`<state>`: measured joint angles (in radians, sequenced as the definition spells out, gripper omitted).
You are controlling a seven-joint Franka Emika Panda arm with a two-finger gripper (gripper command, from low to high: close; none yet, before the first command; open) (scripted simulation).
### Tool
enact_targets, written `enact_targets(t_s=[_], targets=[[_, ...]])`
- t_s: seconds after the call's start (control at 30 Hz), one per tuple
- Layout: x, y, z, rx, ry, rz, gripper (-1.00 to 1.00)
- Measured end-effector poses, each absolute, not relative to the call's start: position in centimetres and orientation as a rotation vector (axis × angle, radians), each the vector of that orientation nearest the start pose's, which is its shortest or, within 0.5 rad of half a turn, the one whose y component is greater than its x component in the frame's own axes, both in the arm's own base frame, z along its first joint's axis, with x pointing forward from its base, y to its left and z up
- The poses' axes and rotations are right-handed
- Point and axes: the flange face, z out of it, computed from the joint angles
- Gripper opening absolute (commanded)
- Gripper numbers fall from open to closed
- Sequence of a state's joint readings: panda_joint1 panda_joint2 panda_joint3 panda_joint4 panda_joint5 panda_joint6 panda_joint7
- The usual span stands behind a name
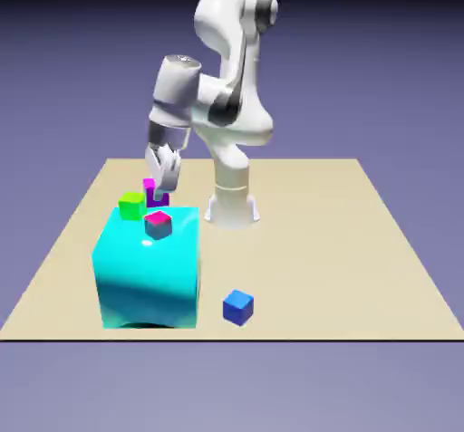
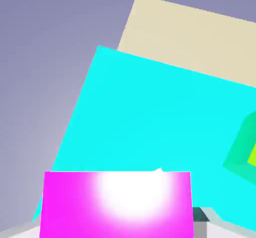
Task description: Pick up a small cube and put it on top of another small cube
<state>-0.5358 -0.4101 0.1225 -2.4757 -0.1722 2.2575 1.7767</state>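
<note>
Five cubes stood in view: four small, one large glossy cyan cube (image 1: pixel 148 272). The tool (image 1: pixel 162 186) pinched the small bright magenta cube (image 2: pixel 117 204) (level, no long axis) above the bench (image 1: pixel 362 240), beside the crimson-topped, slate-sided cube (image 1: pixel 158 225).

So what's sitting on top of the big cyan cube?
On the big cyan cube sit the pink-topped cube and a green cube. The held magenta cube hides whatever is behind it.

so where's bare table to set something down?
Bare: the table on the exterior view's right, beyond the blue cube and the robot base. Crowded: the big cyan cube, with the green cube, pink-topped cube, and the pincer holding the magenta cube.
</note>
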Motion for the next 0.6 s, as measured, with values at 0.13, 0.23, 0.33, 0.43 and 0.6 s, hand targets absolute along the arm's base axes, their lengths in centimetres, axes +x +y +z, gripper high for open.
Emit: enact_targets(t_s=[0.13, 0.23, 0.33, 0.43, 0.6], targets=[[34.9, -20.5, 47.4, -1.505, 2.773, -0.404, -1.0], [34.0, -20.8, 45.9, -1.488, 2.823, -0.395, -1.0], [34.2, -21.7, 41.5, -1.488, 2.826, -0.397, -1.0], [34.2, -22.0, 39.0, -1.489, 2.825, -0.395, 1.0], [34.1, -21.0, 44.7, -1.488, 2.826, -0.396, 1.0]])
